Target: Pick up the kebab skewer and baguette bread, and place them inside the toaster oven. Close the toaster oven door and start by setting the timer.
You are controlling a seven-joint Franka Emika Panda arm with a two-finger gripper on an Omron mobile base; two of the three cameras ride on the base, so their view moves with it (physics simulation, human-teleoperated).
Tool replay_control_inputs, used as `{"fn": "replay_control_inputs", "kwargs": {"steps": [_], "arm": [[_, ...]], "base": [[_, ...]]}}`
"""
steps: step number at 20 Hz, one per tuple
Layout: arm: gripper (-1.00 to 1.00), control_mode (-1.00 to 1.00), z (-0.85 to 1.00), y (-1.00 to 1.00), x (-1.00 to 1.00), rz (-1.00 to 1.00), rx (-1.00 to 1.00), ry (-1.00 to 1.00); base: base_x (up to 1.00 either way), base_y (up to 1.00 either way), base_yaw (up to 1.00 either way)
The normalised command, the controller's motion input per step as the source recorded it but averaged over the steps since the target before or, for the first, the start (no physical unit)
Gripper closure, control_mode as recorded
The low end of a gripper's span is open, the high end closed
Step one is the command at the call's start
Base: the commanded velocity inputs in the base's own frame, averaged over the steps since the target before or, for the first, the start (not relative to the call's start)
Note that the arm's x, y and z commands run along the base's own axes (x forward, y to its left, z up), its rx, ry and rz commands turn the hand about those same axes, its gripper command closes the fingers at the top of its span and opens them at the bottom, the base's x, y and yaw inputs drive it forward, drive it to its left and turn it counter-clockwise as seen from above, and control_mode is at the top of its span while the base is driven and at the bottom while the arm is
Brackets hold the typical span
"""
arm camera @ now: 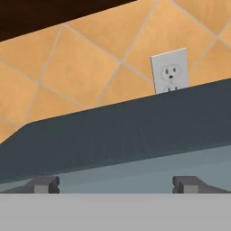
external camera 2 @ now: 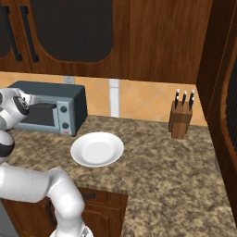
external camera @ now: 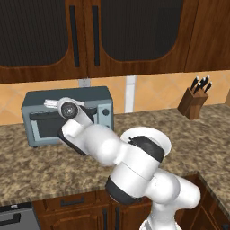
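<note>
The boxy blue-grey toaster oven (external camera: 67, 114) stood at the left of the speckled granite bench (external camera: 188, 134), its dark-glass toaster oven door (external camera: 47, 123) upright and shut. My end effector (arm camera: 116, 184) hovered in front of its top front edge, fingers wide apart, gripping nothing. Rightward sat a smooth round white plate (external camera 2: 97, 149), then a wooden knife block (external camera 2: 180, 121).

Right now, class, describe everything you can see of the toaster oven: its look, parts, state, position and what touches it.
The toaster oven is a boxy blue-grey metal unit standing upright on the speckled granite counter, its back near the orange tiled wall below a wall outlet. Its door looks shut, with a dark glass window and a bar handle along the top edge. Two dark knobs sit on the right panel. The gripper is open and hovers at the oven's top front edge; whether it touches is unclear.
</note>
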Motion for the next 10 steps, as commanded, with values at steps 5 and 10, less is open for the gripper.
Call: {"fn": "replay_control_inputs", "kwargs": {"steps": [5, 10], "arm": [[-1.0, -1.0, 0.47, 0.0, -0.31, 0.01, 0.0, 0.04], [-1.0, -1.0, 0.34, 0.0, -0.71, 0.0, 0.02, 0.12]], "base": [[0.0, 0.0, 0.0], [0.0, 0.0, 0.0]]}}
